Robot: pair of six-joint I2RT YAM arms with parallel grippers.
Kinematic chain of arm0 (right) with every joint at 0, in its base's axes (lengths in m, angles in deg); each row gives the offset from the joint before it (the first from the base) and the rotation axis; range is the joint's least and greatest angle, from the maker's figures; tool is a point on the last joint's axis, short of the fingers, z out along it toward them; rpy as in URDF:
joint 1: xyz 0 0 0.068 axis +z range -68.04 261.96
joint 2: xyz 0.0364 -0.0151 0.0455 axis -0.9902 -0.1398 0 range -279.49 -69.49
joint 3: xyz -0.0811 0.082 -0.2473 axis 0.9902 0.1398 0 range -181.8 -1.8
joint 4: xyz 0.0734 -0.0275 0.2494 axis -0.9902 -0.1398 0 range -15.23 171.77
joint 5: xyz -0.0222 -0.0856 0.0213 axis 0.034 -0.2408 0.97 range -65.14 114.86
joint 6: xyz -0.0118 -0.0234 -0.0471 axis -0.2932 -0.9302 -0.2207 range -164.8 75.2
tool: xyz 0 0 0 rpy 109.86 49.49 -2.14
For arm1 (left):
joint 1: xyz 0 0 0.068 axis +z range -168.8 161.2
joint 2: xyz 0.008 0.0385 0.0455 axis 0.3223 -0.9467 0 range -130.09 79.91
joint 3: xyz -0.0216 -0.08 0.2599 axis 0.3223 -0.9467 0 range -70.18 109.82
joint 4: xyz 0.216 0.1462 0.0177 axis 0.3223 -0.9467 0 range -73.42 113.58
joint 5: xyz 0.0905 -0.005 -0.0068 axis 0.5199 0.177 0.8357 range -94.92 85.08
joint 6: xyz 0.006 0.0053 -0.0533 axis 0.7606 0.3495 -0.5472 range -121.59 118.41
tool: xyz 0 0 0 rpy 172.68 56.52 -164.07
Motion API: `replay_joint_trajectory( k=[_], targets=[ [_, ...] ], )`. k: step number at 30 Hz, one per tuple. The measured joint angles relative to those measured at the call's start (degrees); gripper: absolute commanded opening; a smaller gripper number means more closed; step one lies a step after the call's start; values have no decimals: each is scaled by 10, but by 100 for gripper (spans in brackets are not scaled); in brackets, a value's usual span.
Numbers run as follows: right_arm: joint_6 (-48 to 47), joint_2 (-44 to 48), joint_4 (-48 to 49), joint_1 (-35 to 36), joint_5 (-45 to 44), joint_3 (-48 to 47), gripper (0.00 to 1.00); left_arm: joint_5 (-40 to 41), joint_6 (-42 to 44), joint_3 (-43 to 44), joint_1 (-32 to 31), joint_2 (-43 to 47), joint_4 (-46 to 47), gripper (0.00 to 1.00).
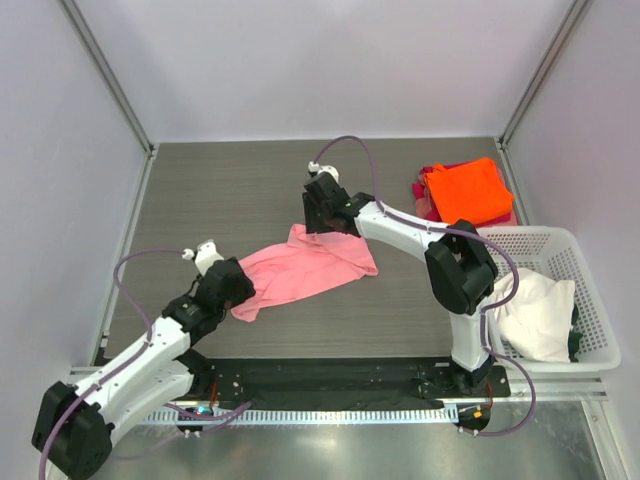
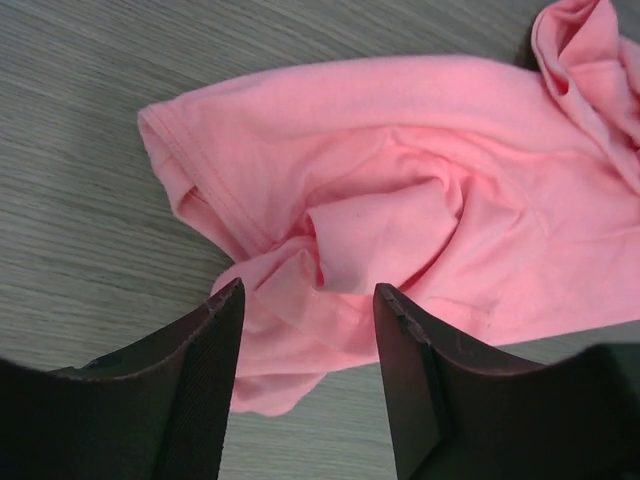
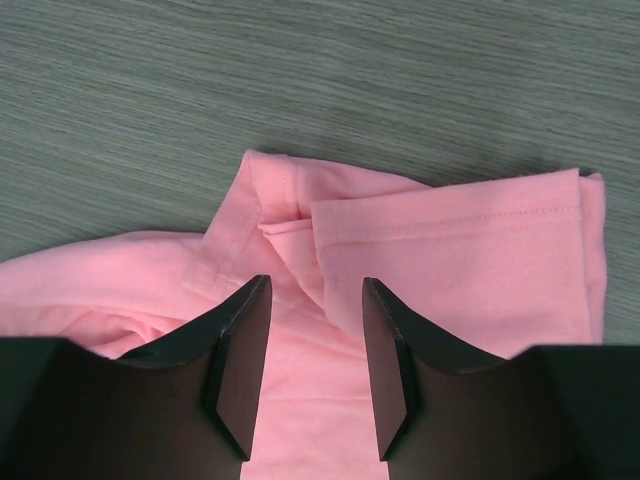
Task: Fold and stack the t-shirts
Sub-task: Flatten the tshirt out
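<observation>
Nearest me, my left gripper stands half-open astride a bunched hem of the light pink t-shirt, which lies crumpled mid-table, while my right gripper sits slightly less open over its far sleeve seam. It looks light, limp and prone to sag, so I'd pinch the stitched edges. I count six shirts: this pink one, one cream-white and one dark green shirt in the single basket, and farthest off, one orange shirt on one magenta-red shirt on another pink one.

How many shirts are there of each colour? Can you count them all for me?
Pink shirts: 2
Orange shirt: 1
Magenta-red shirt: 1
Cream-white shirt: 1
Dark green shirt: 1
Total: 6 shirts
</observation>
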Motion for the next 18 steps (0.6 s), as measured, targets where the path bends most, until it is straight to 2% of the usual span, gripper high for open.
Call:
replay_joint_trajectory(
  k=[3, 7, 16, 18],
  targets=[
    [-2, 1, 29, -2, 2, 18, 47, -25, -2, -19, 30, 21, 18, 48],
    [-2, 2, 52, -5, 7, 52, 46, -52, -3, -21, 34, 8, 32, 40],
    [-1, 18, 85, -23, 13, 106, 46, -68, -11, -26, 36, -10, 39, 44],
    [-1, 22, 89, -27, 14, 109, 46, -68, -13, -28, 38, -10, 39, 48]
  ],
)
